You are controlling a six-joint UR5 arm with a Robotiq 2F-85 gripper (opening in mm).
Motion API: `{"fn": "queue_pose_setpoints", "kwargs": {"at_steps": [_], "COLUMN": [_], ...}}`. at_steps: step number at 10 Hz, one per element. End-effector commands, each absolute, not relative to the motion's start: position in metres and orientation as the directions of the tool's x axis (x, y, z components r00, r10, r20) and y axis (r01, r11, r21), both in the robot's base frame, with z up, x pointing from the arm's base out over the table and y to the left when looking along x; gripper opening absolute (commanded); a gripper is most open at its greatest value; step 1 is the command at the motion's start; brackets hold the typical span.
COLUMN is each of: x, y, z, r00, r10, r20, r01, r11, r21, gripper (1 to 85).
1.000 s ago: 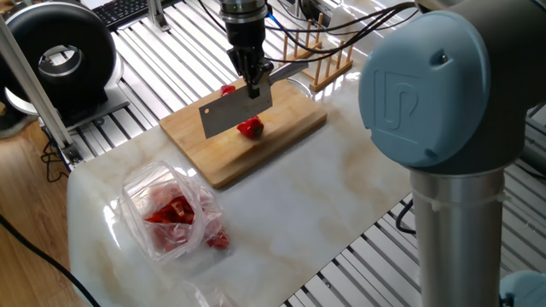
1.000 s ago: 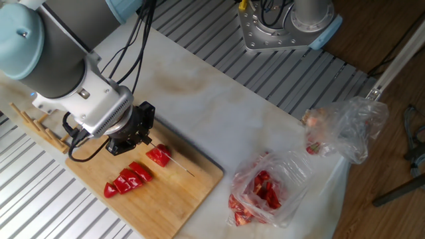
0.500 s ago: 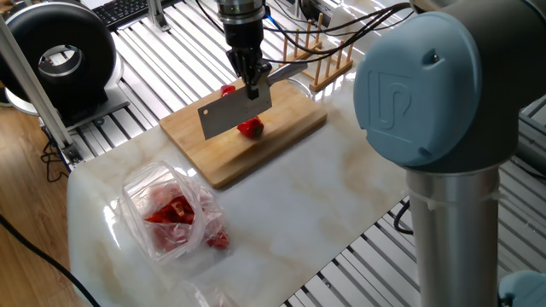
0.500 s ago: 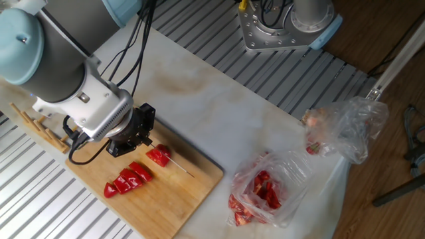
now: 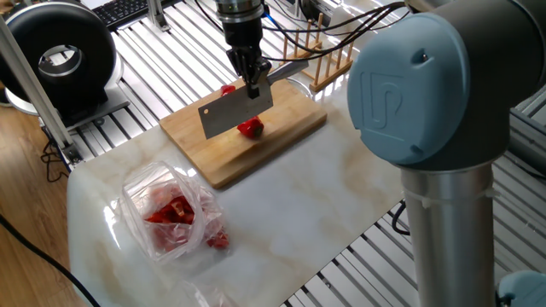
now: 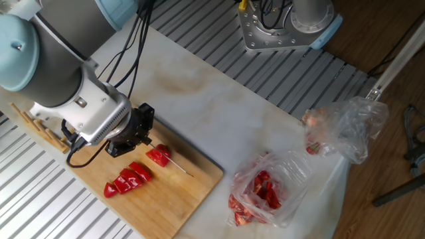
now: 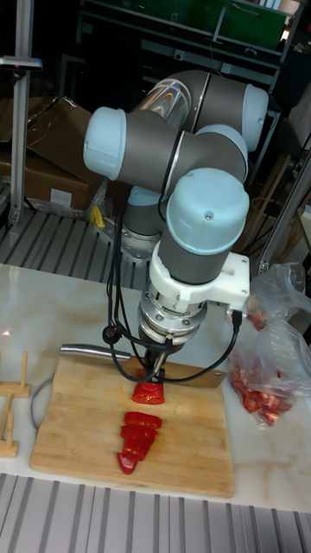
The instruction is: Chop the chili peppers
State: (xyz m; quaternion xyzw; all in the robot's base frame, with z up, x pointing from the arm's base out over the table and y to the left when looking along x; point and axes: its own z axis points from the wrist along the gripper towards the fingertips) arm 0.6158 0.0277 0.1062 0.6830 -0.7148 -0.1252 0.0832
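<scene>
A wooden cutting board (image 5: 281,136) (image 6: 196,189) (image 7: 190,458) holds the chili peppers. One larger red chunk (image 5: 250,128) (image 6: 158,156) (image 7: 149,393) lies under the blade, and a row of cut red slices (image 6: 128,180) (image 7: 136,435) lies beside it. My gripper (image 5: 252,75) (image 6: 136,131) (image 7: 156,366) is shut on a steel cleaver (image 5: 236,112) (image 7: 188,373). The cleaver's edge (image 6: 176,166) stands across the chunk, and its flat side hides most of the slices in one fixed view.
A see-through plastic bag (image 5: 171,213) (image 6: 265,189) (image 7: 263,380) with red pieces lies on the marble top beside the board. A wooden rack (image 5: 328,61) (image 6: 33,126) (image 7: 10,406) stands at the board's other end. Slatted metal surrounds the marble.
The arm's big joints have shifted slightly. The cleaver, the chunk and the slices sit where they were.
</scene>
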Motion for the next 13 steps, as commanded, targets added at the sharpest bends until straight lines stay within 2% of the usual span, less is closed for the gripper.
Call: {"fn": "queue_pose_setpoints", "kwargs": {"at_steps": [1, 13], "x": [0.6155, 0.6123], "y": [0.0316, 0.0311], "z": [0.1043, 0.0972], "r00": [-0.06, -0.054], "r10": [-0.996, -0.996], "r20": [-0.068, -0.072], "r01": [-0.956, -0.959], "r11": [0.037, 0.032], "r21": [0.291, 0.281], "gripper": [1.3, 1.3]}}
